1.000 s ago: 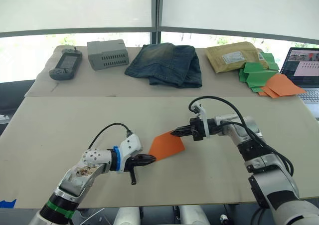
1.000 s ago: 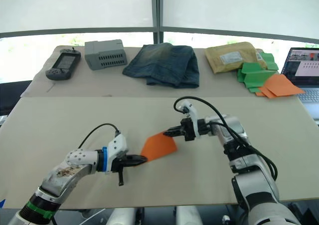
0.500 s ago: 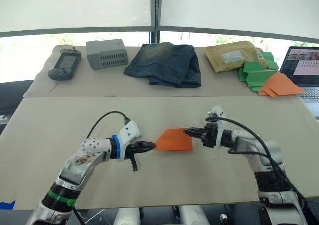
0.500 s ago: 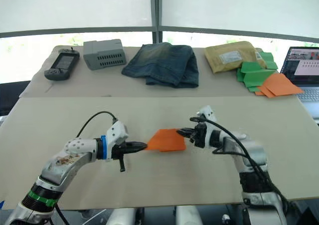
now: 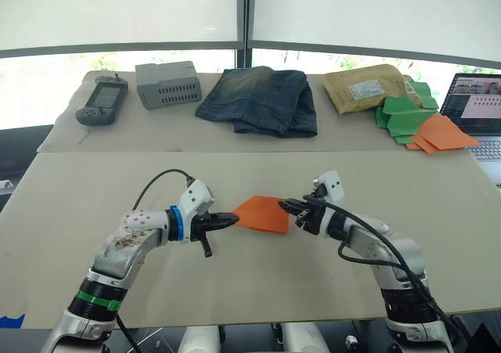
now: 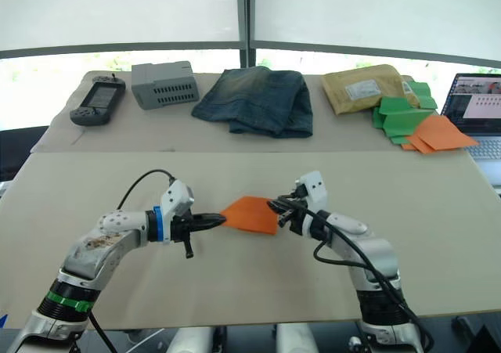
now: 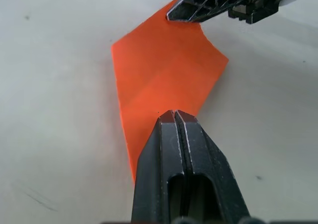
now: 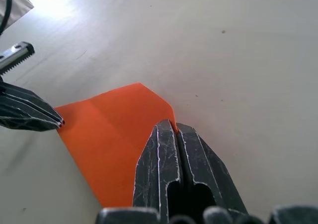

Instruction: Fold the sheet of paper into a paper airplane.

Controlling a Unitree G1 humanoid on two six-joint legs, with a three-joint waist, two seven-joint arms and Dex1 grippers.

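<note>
A thin bright orange sheet of paper (image 5: 263,214), partly folded into a flat, angular shape, hangs stretched between the robot's two grippers just above the middle of the beige worktop (image 5: 70,204). The left gripper (image 5: 232,219) has its black jaws clenched on the sheet's left corner; the right gripper (image 5: 285,206) has its jaws clenched on the opposite edge.

The step in hand looks like carrying or turning the half-made plane for its next crease. To do it well, both arms should probably move together, keeping the paper lightly taut without pulling, since so thin a sheet could tear or slip from such narrow grips. Lowering it flat onto the worktop before either side lets go would likely keep the existing crease true.

No container is in play. At the far side lie a grey box (image 5: 169,84), folded blue jeans (image 5: 259,100), a padded mailer (image 5: 371,88), green folded papers (image 5: 404,111), paler orange folded papers (image 5: 443,133) and an open laptop (image 5: 478,112).
</note>
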